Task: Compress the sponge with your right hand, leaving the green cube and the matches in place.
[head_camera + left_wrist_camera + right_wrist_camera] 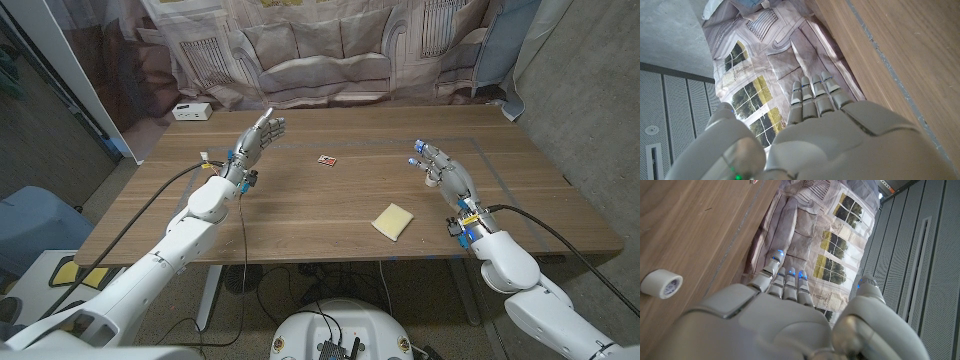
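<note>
Pale yellow sponge (393, 221) lies flat near the table's front edge.

A wooden table (300, 215) with a plank-grain top stands before a printed fabric backdrop (330, 50) showing a sofa and panelled furniture; in the wrist views the same cloth (840, 245) bears window panes with greenery. A small white box (191, 111) sits at the table's far left corner. Bare grey concrete wall (585, 90) rises at the right, and grey perforated wall panels (670, 115) adjoin it. Cables (290, 285) hang beneath the table. Lighting is even and diffuse.
</note>
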### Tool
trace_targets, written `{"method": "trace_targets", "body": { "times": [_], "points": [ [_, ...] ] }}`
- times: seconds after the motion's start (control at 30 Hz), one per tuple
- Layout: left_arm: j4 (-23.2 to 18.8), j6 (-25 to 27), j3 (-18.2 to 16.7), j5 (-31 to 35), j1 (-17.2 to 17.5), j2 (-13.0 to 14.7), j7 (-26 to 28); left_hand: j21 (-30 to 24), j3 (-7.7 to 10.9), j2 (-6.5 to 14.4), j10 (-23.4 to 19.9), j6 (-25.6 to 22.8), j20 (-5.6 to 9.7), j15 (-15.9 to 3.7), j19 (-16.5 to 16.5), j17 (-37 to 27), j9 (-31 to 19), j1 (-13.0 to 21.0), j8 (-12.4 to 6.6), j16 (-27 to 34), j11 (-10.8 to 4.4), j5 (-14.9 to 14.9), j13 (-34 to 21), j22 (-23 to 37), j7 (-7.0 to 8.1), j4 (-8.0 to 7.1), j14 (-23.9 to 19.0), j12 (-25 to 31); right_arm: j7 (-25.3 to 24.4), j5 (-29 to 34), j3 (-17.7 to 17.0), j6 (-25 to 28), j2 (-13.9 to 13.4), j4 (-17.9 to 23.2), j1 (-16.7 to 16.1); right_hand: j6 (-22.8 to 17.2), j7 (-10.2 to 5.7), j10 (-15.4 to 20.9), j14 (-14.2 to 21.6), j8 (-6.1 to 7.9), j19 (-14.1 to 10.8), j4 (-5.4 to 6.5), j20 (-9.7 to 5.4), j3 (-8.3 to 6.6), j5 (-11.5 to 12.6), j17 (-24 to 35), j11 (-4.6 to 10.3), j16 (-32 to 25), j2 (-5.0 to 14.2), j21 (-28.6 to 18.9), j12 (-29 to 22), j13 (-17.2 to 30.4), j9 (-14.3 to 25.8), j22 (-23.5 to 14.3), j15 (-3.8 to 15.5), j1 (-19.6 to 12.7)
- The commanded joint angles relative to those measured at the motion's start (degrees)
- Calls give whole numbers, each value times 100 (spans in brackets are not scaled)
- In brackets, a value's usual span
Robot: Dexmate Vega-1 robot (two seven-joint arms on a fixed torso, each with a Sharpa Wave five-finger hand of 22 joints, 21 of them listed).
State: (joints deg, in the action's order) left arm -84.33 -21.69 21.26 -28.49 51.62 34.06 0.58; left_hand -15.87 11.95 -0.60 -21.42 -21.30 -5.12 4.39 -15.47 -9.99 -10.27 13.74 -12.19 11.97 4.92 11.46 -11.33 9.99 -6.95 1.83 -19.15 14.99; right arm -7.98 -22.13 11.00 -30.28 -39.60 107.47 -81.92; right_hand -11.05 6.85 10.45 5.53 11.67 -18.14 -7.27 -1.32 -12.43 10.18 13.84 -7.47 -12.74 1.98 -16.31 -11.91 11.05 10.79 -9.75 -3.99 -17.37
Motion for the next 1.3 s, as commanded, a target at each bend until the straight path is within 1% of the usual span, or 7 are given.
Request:
{"method": "trace_targets", "body": {
  "times": [0.03,0.3,0.53,0.87,0.97,1.07,1.3],
  "points": [
    [144,28,94,8,-169,-90,-89,18,32,20,-60,-68,-6,-4,-72,-31,-18,61,6,5,-22,-23,-16,17,-8,35,-61,-8,-116,159,-132,-99,79,189,-391,-55,-16,70,64,23,-45,-20,3,7,8,18,7,-36,1,19,-44,23,30,-7,-12,-42],
    [287,26,190,48,-338,-175,-176,34,33,26,-73,-78,-10,-3,-81,-31,-19,65,15,-3,-29,-24,-17,17,-9,41,-73,-15,-225,286,-240,-178,173,284,-666,-63,-11,76,72,23,-69,-23,-4,9,7,13,-4,-35,4,28,-40,25,32,-8,-5,-46],
    [321,111,244,76,-419,-158,-229,45,33,29,-72,-83,-8,0,-90,-32,-19,68,22,-7,-29,-25,-18,18,-11,45,-86,-24,-315,432,-310,-160,242,384,-867,-89,-8,98,89,30,-81,-26,4,10,7,9,0,-38,7,42,-43,26,33,-9,4,-50],
    [388,63,238,50,-458,-143,-303,55,33,35,-86,-93,-3,-12,-117,-32,-20,71,30,-15,-38,-26,-19,18,-9,52,-96,-32,-485,714,-334,-120,406,506,-1045,-114,-21,113,105,35,-94,-35,1,4,7,1,7,-38,18,61,-41,27,35,-10,2,-70],
    [408,38,231,29,-460,-143,-329,55,33,40,-148,-141,22,-48,-166,-32,-20,76,21,-7,-48,-27,-19,18,-18,58,-146,-19,-521,814,-332,-129,443,509,-1085,-122,-21,120,108,36,-99,-38,10,0,8,-1,5,-38,25,65,-42,28,35,-10,9,-79],
    [428,11,229,24,-475,-146,-352,61,34,42,-170,-156,29,-54,-174,-31,-21,79,20,-6,-47,-27,-20,18,-20,62,-164,-16,-561,890,-321,-161,498,509,-1136,-182,-65,147,122,56,-107,-48,8,-10,8,-8,21,-39,39,79,-47,27,35,-11,15,-102],
    [571,-38,255,-18,-584,-200,-472,75,36,49,-171,-173,25,-50,-174,-31,-21,84,22,-14,-48,-27,-20,18,-16,67,-165,-25,-685,1052,-288,-199,641,549,-1276,-156,-80,176,138,40,-119,-60,13,-21,8,-15,18,-39,53,93,-51,27,35,-12,31,-130]
  ]
}}
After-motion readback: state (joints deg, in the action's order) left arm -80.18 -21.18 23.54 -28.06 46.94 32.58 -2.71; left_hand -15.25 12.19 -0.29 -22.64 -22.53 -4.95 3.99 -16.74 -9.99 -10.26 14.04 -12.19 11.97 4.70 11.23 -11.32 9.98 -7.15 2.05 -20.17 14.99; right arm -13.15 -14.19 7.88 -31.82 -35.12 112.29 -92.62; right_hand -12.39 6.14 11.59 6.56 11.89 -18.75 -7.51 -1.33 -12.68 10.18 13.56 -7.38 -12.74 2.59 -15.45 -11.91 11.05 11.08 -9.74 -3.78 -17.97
